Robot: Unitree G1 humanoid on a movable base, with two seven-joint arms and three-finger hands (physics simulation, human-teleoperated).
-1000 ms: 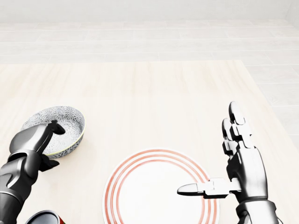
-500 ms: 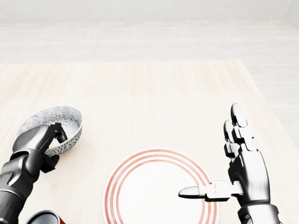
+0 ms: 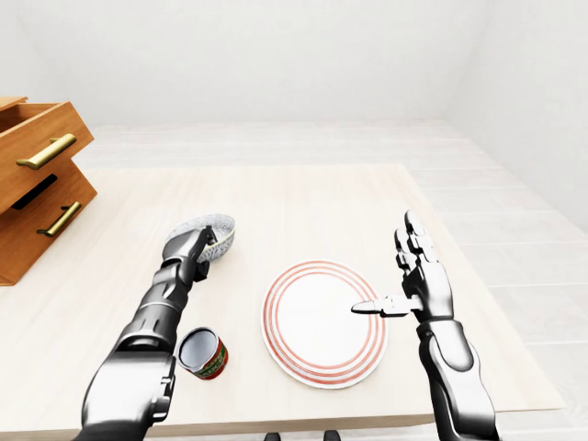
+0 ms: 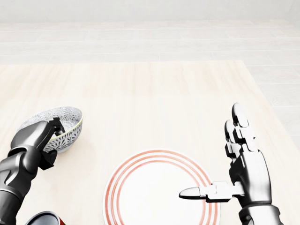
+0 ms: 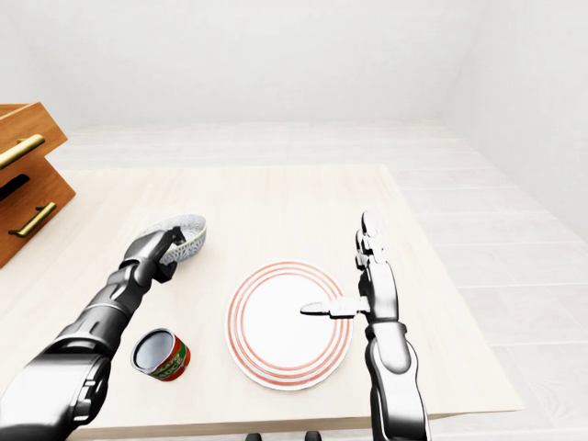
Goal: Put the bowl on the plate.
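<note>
A grey-patterned bowl [image 4: 66, 127] with a yellow-green rim line sits at the left of the head view, tilted and raised at its right side. My left hand [image 4: 48, 139] is shut on the bowl's near rim, fingers inside and thumb beneath. A white plate [image 4: 159, 190] with red rings lies flat on the table at the bottom centre, to the right of the bowl and apart from it. My right hand [image 4: 213, 157] stands open beside the plate's right edge, fingers upright and thumb pointing left over the rim, holding nothing.
A red can [image 3: 204, 355] with its open top showing stands by my left forearm, left of the plate. A wooden drawer cabinet [image 3: 37, 175] stands beyond the table's left side. The light wooden table [image 4: 154, 93] ends at the right, beyond my right hand.
The bowl has tipped up off the table in my left hand, its right rim rising. The right hand has hardly moved.
</note>
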